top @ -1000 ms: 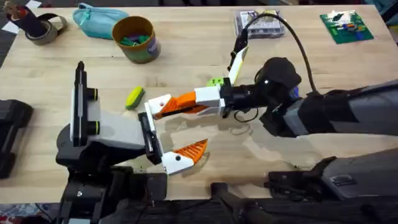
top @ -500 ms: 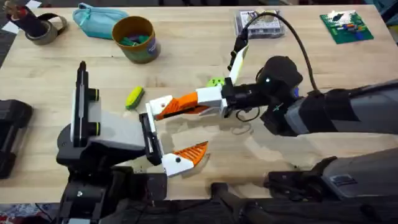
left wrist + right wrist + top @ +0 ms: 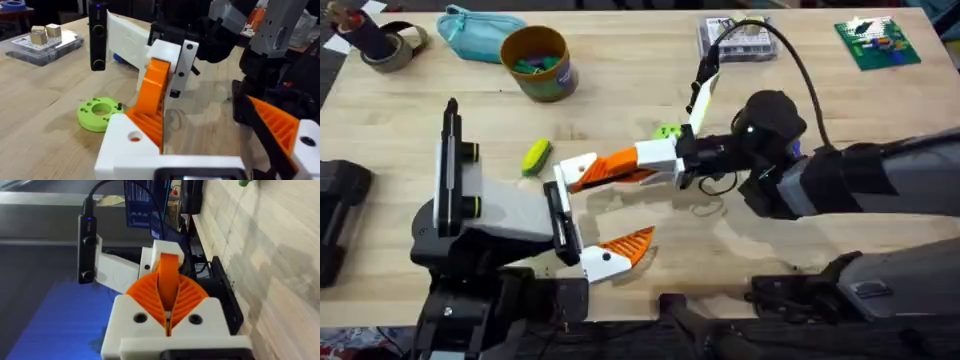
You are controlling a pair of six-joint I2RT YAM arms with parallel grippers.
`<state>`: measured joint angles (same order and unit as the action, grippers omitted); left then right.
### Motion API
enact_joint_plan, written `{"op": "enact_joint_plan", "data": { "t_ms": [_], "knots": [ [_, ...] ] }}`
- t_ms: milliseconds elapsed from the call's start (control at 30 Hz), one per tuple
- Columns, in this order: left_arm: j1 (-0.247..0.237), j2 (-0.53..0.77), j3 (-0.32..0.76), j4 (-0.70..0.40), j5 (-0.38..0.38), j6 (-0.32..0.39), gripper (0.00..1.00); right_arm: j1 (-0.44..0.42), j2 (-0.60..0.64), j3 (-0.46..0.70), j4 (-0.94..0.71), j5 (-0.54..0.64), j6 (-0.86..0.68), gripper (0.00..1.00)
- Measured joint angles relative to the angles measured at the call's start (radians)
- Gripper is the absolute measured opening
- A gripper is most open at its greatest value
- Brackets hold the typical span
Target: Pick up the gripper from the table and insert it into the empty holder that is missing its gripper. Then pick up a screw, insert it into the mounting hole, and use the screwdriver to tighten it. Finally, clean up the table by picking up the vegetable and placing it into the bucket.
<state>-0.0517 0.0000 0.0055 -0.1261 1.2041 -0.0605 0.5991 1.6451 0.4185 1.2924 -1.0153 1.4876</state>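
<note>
Between right pincer (image 3: pixel 582 172) pads, nothing

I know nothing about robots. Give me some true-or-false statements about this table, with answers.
1. The small yellow-green oblong toy vegetable lies on the wooden table. True.
2. The round mustard-yellow bucket is empty. False: small green and coloured bits lie inside.
3. The right gripper is closed on nothing. True.
4. In the overhead view, the teal fabric pouch sits to the right of the bucket. False: it sits to its left.
5. The vegetable touches the bucket. False: bare table lies between them.
</note>
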Motion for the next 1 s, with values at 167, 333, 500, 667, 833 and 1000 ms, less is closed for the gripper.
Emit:
{"op": "enact_joint_plan", "data": {
  "t_ms": [167, 333, 500, 667, 833, 1000],
  "knots": [
    [0.0, 0.0, 0.0, 0.002, -0.001, 0.016, 0.991, 0.005, 0.01, -0.011, 0.059, 0.015, 0.007, 0.01],
    [0.0, 0.0, 0.0, 0.002, -0.009, 0.016, 0.991, 0.016, 0.015, -0.012, 0.061, 0.037, 0.012, 0.01],
    [0.0, 0.0, 0.0, 0.002, -0.012, 0.013, 0.991, 0.021, 0.015, -0.021, 0.066, 0.061, 0.012, 0.01],
    [0.0, 0.0, 0.0, 0.002, -0.011, 0.004, 0.991, 0.026, 0.015, -0.036, 0.081, 0.08, 0.012, 0.01],
    [0.0, 0.0, 0.0, 0.002, -0.015, 0.0, 0.991, 0.036, 0.015, -0.039, 0.084, 0.101, 0.012, 0.01],
    [0.003, 0.0, 0.0, 0.003, -0.02, -0.001, 0.991, 0.044, 0.015, -0.042, 0.087, 0.124, 0.012, 0.01]
  ]
}}
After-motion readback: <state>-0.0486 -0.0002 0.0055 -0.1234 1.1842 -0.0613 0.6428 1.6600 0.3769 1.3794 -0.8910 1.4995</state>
